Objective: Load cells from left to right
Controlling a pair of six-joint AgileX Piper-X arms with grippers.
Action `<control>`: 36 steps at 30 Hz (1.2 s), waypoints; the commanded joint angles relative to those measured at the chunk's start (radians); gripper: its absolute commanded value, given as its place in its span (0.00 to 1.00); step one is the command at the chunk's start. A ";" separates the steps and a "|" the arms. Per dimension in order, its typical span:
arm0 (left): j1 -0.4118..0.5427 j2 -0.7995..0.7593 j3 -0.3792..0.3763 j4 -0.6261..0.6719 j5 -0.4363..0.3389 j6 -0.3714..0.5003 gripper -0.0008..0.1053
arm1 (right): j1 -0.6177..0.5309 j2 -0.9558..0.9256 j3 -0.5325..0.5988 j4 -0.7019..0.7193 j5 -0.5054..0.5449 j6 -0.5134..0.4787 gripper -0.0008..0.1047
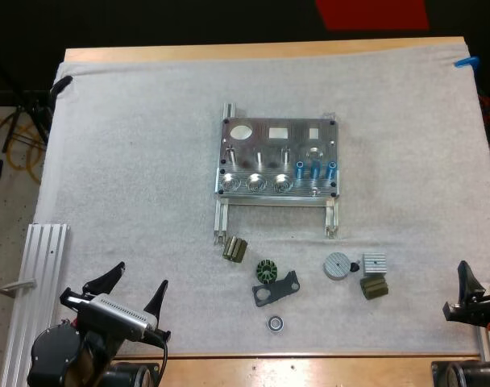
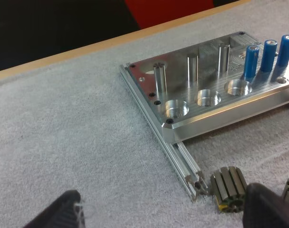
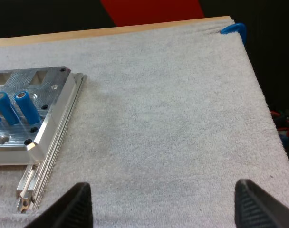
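The metal fixture [image 1: 277, 157] lies mid-mat on two rails. Three blue cylinders [image 1: 315, 169] stand in its right front holes, and three larger round pockets to their left hold nothing. Seen from the left wrist, the fixture [image 2: 206, 102] and the cylinders [image 2: 268, 54] sit beyond a ribbed dark part [image 2: 228, 189]. My left gripper [image 1: 139, 280] is open at the near left of the mat, its fingers [image 2: 63, 211] apart over bare mat. My right gripper [image 3: 163, 202] is open at the near right, with the fixture's corner [image 3: 44, 118] and two cylinders [image 3: 25, 107] ahead to its left.
In front of the fixture lie a ribbed part [image 1: 235, 250], a green-black ring [image 1: 266, 272], a black bracket [image 1: 279, 290], a bearing [image 1: 276, 323], a silver disc [image 1: 337, 265], a finned block [image 1: 374, 262] and another ribbed part [image 1: 374, 288]. An aluminium rail [image 1: 35, 282] lies off the mat's left.
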State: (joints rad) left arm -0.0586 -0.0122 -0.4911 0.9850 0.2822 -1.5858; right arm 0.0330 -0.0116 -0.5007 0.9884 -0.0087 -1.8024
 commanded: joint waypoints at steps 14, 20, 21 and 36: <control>-0.065 -0.139 -0.004 -0.011 -0.002 -0.010 0.64 | -0.004 -0.041 -0.002 -0.003 -0.004 -0.003 0.59; -0.067 -0.139 -0.004 -0.011 -0.002 -0.010 0.64 | -0.004 -0.041 -0.002 -0.003 -0.004 -0.003 0.59; -0.067 -0.139 -0.004 -0.011 -0.002 -0.010 0.64 | -0.004 -0.041 -0.002 -0.003 -0.004 -0.003 0.59; -0.067 -0.139 -0.004 -0.011 -0.002 -0.010 0.64 | -0.004 -0.041 -0.002 -0.003 -0.004 -0.003 0.59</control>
State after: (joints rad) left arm -0.1208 -0.0122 -0.4911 0.9850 0.2822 -1.5858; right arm 0.0330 -0.0116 -0.5007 0.9884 -0.0087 -1.8024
